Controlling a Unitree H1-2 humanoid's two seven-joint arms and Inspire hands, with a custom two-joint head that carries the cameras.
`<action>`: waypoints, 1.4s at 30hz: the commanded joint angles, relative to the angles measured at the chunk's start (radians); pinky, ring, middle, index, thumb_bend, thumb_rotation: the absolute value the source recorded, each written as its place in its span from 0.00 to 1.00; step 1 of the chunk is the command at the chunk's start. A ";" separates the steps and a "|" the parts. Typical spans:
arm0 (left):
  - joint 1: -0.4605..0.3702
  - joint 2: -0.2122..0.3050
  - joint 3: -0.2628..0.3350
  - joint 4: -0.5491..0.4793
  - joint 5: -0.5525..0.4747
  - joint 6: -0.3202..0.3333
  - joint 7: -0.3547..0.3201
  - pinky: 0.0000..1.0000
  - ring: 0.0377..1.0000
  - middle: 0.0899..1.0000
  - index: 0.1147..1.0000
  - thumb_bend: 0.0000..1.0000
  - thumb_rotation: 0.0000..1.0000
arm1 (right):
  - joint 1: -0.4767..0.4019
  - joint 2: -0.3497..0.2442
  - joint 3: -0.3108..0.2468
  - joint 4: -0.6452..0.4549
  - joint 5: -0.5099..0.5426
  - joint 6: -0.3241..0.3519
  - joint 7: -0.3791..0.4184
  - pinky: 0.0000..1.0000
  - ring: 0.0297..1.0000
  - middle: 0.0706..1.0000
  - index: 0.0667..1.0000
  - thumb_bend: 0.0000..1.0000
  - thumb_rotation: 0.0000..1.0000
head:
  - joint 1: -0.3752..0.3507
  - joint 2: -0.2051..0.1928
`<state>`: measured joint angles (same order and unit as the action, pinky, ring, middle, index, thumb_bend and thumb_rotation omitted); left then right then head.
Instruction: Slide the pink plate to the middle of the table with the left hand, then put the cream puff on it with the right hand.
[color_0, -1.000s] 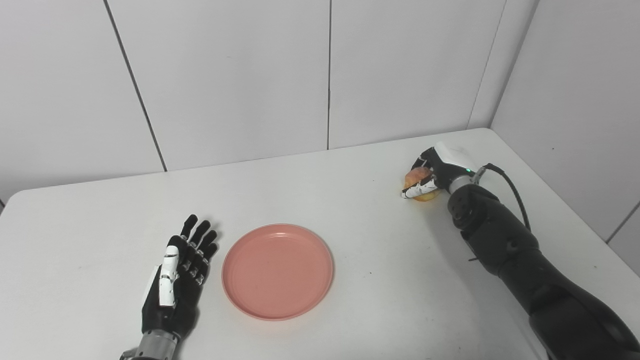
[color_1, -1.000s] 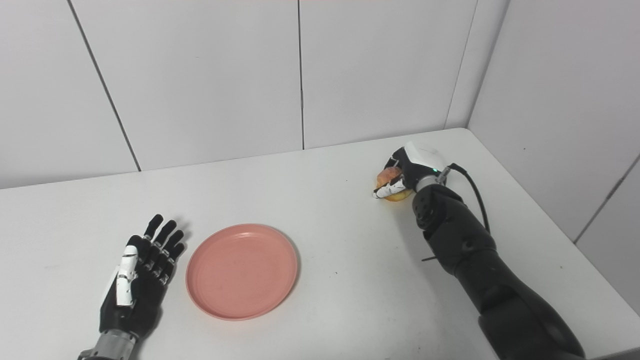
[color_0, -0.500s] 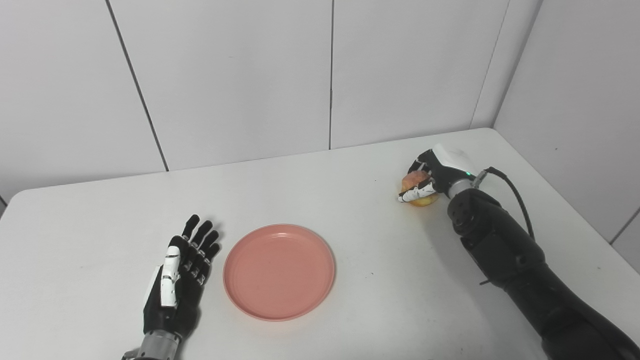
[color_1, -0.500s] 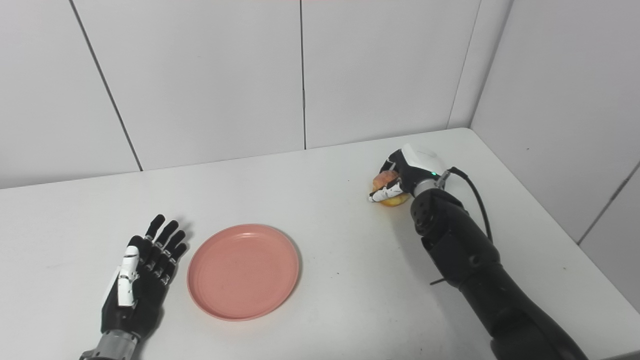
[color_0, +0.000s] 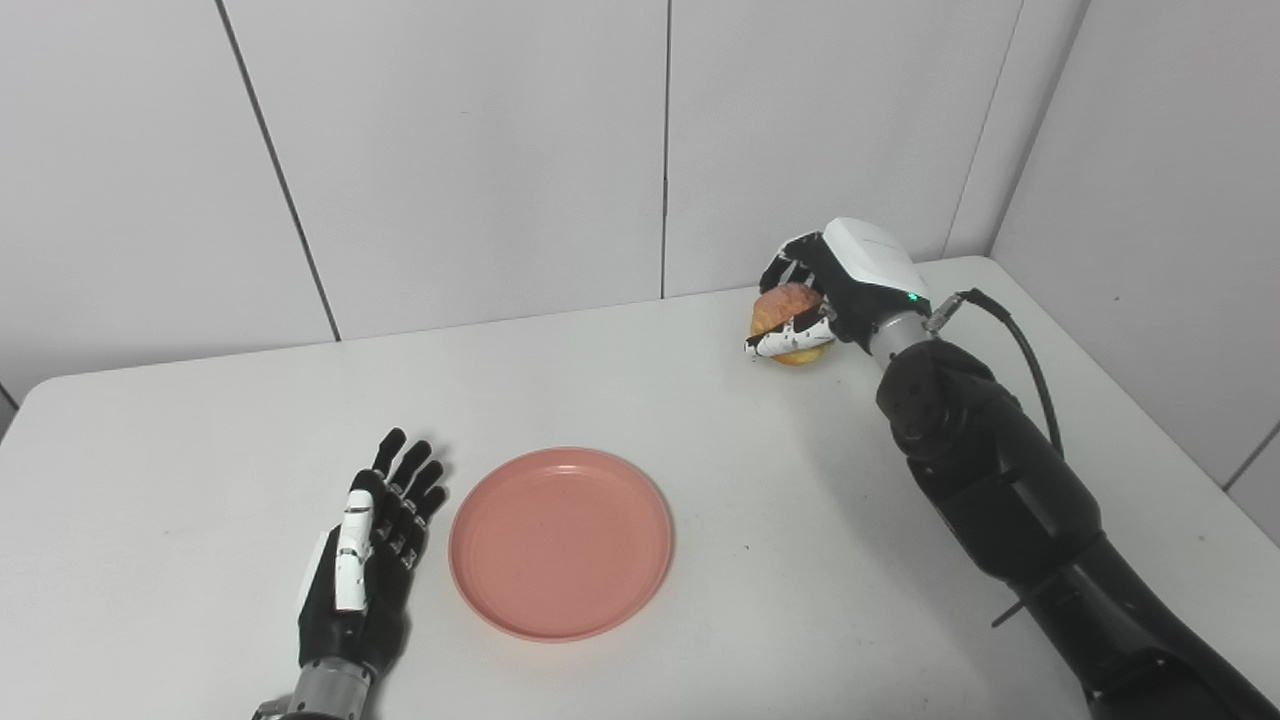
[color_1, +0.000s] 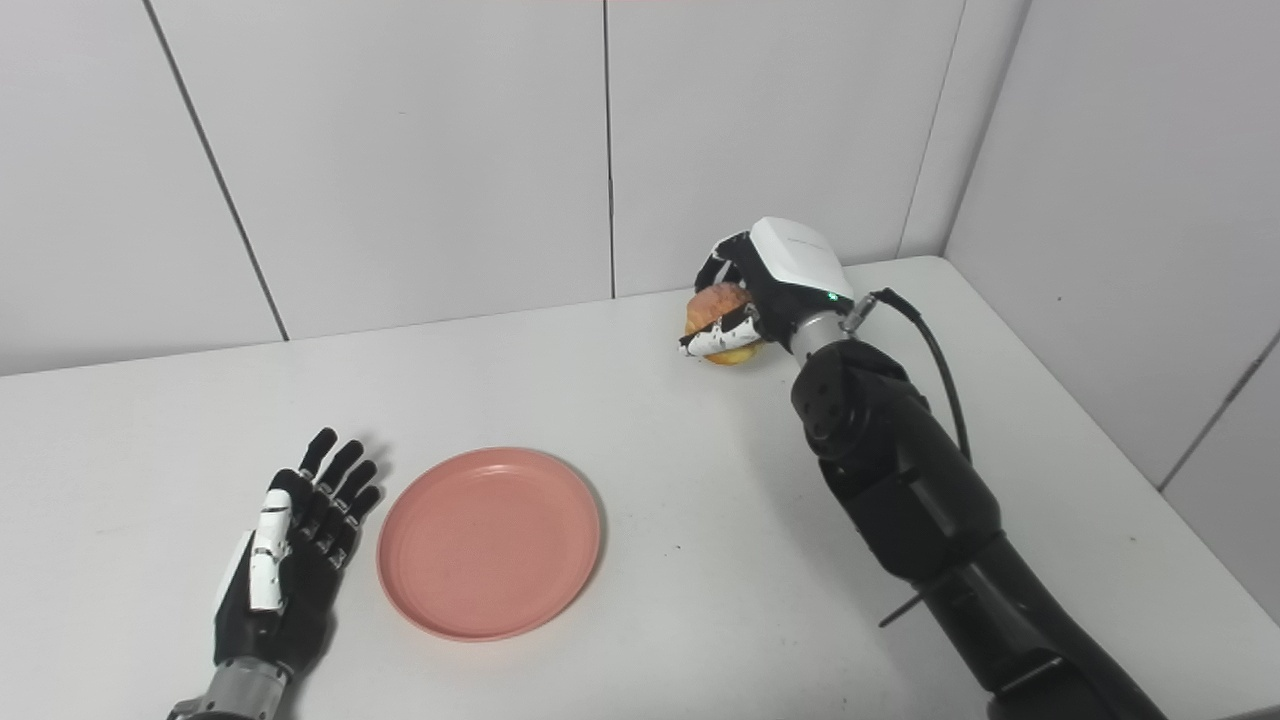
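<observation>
So the right hand (color_0: 835, 295) is wrapped round the cream puff (color_0: 790, 318), lifted off the far right of the table (color_0: 200, 480). Pink plate (color_0: 560, 542) sits near-centre; left hand (color_0: 365, 560) rests on its edge, fingers spread, just left of it. Best to carry the puff level, lower over plate centre, release gently.

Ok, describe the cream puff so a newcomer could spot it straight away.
Look to the white table's far right corner, where the right hand is raised. The cream puff sits inside its closed fingers: a small golden-brown bun, unlike the flat pink plate near the left hand.
</observation>
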<state>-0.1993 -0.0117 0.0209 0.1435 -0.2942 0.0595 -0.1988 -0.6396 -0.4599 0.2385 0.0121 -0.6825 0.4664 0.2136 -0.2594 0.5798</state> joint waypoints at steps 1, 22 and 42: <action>0.077 -0.014 -0.017 0.053 0.029 0.066 0.028 0.97 0.95 0.94 0.94 0.42 1.00 | -0.035 0.018 -0.003 -0.073 -0.040 0.003 0.018 0.30 0.37 0.43 0.45 0.48 0.15 | 0.003 0.001; 0.082 -0.090 -0.052 0.016 0.126 0.075 0.116 0.94 0.93 0.93 0.92 0.42 1.00 | 0.038 0.230 0.196 -0.144 -0.096 -0.068 0.118 0.28 0.34 0.39 0.47 0.36 0.27 | 0.186 0.059; 0.068 -0.156 -0.052 0.024 0.180 0.045 0.185 0.92 0.92 0.92 0.92 0.41 1.00 | 0.074 0.301 0.293 0.023 -0.117 -0.109 0.118 0.40 0.50 0.55 0.60 0.36 0.35 | 0.268 0.101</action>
<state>-0.1781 -0.1581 -0.0300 0.1169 -0.1224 0.0438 -0.0297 -0.5428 -0.1644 0.5291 0.0370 -0.7885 0.3829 0.3400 0.0077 0.6811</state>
